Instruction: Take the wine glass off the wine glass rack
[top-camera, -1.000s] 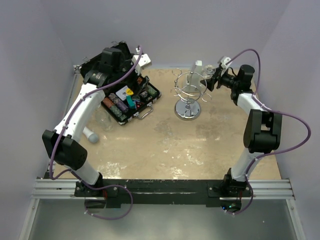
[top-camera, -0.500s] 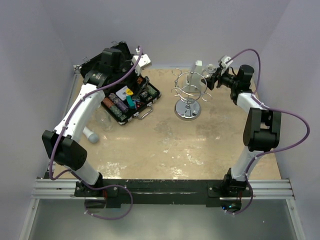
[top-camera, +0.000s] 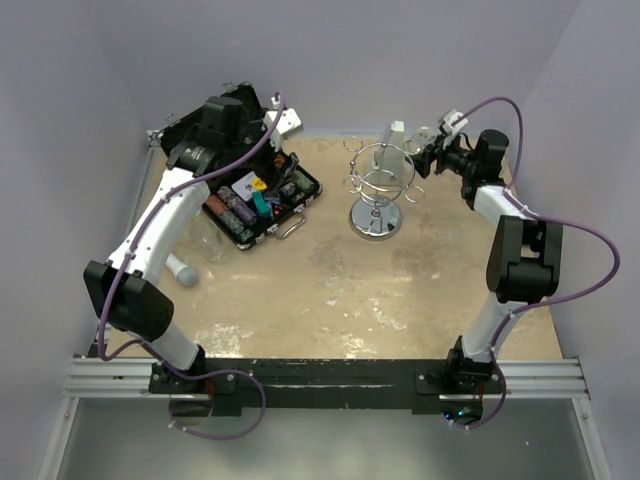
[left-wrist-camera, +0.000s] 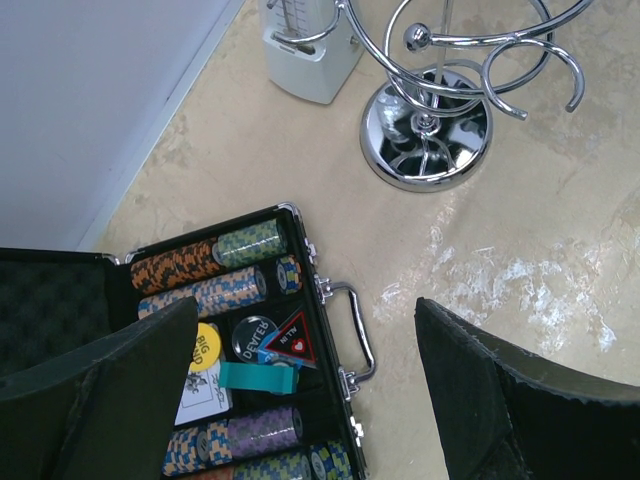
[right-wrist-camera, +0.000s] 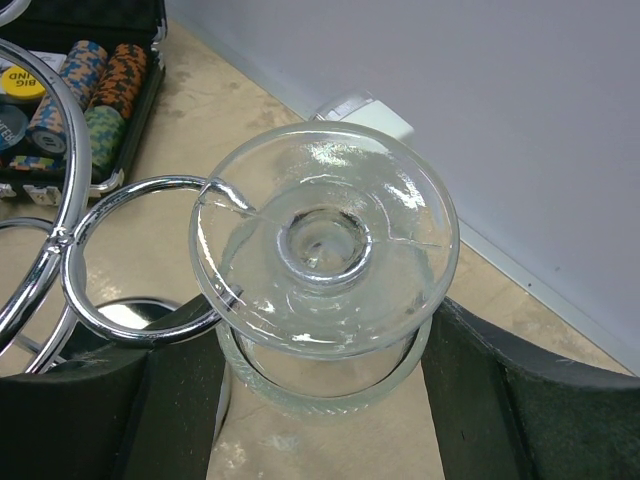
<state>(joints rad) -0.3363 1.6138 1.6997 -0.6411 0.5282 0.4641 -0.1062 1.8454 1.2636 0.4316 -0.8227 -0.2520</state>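
Soft, even light keeps the bench (top-camera: 330, 290) bright, with only faint shadows. Chrome on the wine glass rack (left-wrist-camera: 425, 125) throws hard glare and mirrored reflections. The wine glass (right-wrist-camera: 325, 240) glints, sharply focused. The left claw (left-wrist-camera: 305, 330) looms dark and blurred.

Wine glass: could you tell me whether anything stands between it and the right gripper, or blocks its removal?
Nothing separates them: the right gripper flanks the wine glass. The wine glass rack, its wire loop only reaching under the foot's edge, no longer holds it back.

A robot test cell is indicated: a worn table (top-camera: 330, 290) is enclosed by plain walls (top-camera: 380, 60), with an aluminium rail (top-camera: 560, 378) mounted along its near edge.
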